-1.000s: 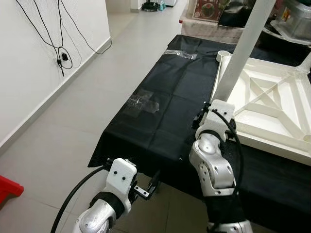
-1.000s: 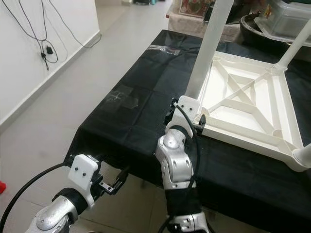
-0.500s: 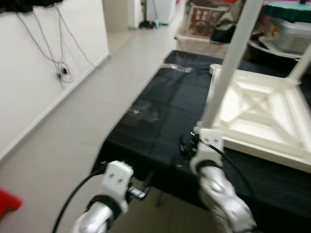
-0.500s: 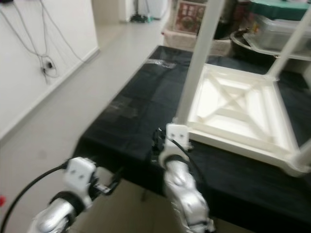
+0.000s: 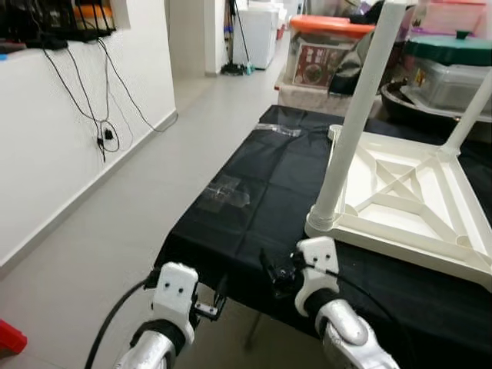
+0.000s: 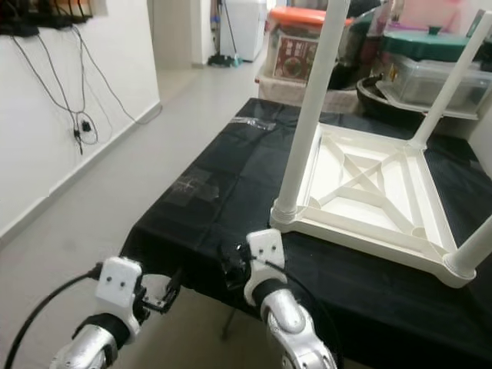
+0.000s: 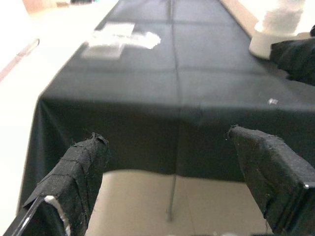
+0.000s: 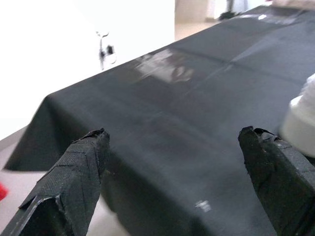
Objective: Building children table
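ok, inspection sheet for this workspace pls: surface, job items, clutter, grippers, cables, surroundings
Surface: black cloth over the worktable, clear tape patch on it.
Job's things: white children's table lying upside down on the cloth, near leg upright in its corner socket.
Clutter: nothing seen on the cloth.
Grippers: left gripper open, just off the cloth's near edge; right gripper open, over the cloth short of the near leg.
Cables: black wall cables; black cable along the left arm.
Surroundings: storage bins behind, tiled floor.
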Robot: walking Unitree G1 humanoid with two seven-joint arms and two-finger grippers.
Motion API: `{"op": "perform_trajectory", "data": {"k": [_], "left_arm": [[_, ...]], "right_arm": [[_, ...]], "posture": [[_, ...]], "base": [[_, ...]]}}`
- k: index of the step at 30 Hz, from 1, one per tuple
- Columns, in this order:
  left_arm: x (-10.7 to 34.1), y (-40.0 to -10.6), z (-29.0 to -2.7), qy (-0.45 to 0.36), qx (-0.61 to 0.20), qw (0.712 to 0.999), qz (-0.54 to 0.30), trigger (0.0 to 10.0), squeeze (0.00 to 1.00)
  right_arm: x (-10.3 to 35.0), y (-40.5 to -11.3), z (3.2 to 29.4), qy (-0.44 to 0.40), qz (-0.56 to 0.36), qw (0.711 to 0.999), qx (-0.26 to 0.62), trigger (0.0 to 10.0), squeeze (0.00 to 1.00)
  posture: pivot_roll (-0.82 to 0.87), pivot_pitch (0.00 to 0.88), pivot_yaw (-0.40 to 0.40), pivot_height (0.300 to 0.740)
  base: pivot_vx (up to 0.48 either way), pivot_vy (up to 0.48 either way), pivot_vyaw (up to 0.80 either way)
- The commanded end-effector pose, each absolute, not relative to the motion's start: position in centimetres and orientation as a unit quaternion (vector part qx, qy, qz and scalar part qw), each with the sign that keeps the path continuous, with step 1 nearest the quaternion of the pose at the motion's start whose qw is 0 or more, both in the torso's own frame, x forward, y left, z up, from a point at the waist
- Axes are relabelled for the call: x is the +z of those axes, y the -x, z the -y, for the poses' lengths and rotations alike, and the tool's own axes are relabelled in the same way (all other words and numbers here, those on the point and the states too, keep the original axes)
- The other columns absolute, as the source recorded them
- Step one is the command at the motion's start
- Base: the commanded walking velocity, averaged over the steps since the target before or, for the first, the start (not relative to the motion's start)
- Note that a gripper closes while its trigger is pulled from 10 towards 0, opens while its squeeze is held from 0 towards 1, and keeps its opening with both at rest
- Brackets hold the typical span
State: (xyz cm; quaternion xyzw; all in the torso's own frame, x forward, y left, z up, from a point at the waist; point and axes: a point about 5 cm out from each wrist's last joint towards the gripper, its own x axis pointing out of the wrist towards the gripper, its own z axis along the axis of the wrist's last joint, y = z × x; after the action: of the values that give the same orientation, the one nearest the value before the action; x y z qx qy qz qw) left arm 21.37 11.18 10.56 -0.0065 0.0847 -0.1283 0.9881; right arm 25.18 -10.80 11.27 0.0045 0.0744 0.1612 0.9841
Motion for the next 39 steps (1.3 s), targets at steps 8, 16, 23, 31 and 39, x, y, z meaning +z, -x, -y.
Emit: {"op": "perform_trajectory", "data": {"k": [8,16,23,31,39], "left_arm": [[9.4,-23.3,-11.4,0.013,-0.101,0.990,-0.095,10.0,0.00],[8.8,-23.6,-11.0,0.012,-0.100,0.990,-0.100,10.0,0.00],[8.6,-23.9,-11.1,0.014,-0.097,0.990,-0.099,10.0,0.00],[8.3,-24.4,-11.2,0.015,-0.091,0.992,-0.091,10.0,0.00],[8.1,-24.7,-11.1,0.015,-0.092,0.992,-0.089,10.0,0.00]], "right_arm": [[9.7,-26.2,11.4,0.002,-0.095,0.982,0.163,10.0,0.00],[8.8,-26.7,11.6,0.014,-0.107,0.980,0.166,10.0,0.00],[8.5,-26.9,11.6,0.015,-0.113,0.979,0.168,10.0,0.00],[7.7,-27.4,11.6,0.013,-0.121,0.978,0.170,10.0,0.00],[7.5,-27.8,11.7,0.015,-0.118,0.978,0.169,10.0,0.00]], "posture": [[0.06,0.000,-0.040,0.740],[0.06,0.000,-0.051,0.740],[0.06,0.000,-0.053,0.740],[0.06,0.000,-0.054,0.740],[0.05,0.000,-0.055,0.740]], "base": [[0.000,0.000,-0.52],[0.000,0.000,0.00],[0.000,0.000,0.00],[0.000,0.000,0.00],[0.000,0.000,0.00]]}}
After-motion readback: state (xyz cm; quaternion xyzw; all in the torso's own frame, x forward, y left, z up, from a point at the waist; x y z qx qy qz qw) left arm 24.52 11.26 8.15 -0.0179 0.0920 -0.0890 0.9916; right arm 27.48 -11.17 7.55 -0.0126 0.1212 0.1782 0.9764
